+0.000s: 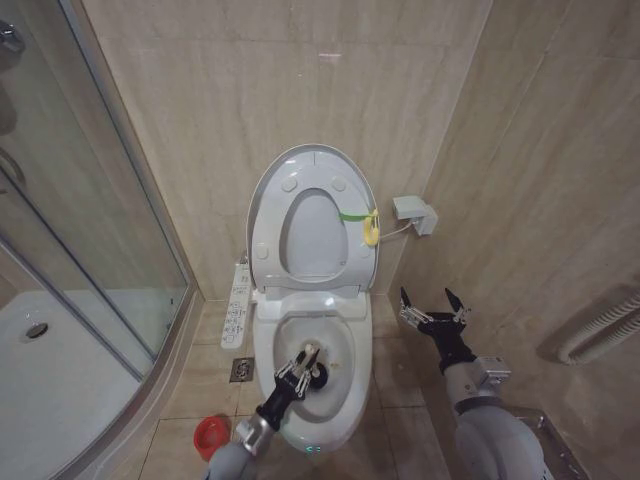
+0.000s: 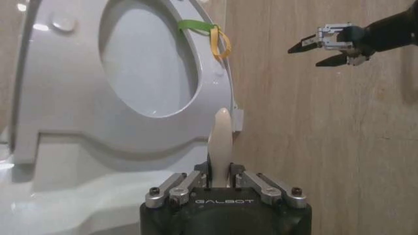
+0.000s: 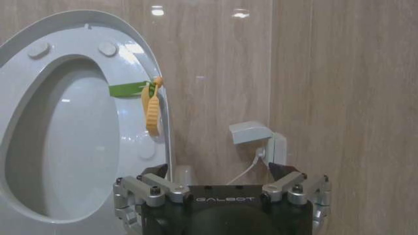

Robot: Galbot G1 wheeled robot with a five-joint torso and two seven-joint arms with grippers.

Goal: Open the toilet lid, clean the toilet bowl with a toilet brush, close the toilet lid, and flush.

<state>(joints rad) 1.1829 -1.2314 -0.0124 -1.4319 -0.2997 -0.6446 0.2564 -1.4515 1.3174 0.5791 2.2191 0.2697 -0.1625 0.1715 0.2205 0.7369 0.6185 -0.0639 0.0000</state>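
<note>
Left claw (image 1: 303, 366), clamped on the toilet brush (image 2: 220, 147), reaches down into the toilet bowl (image 1: 350, 385), directly below the raised toilet lid (image 1: 268, 200). Its white handle runs along the arm's line. Right claw (image 1: 436, 308) hovers spread beside the bowl, nearer the lid's yellow ring (image 1: 371, 230).

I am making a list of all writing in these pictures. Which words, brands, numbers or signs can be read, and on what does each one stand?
"GALBOT": on the black body of the left pincer, which is shut on the toilet brush.
"GALBOT": on the black body of the open right pincer.
Button panel beside the toilet bowl: markings too small to read.
</note>
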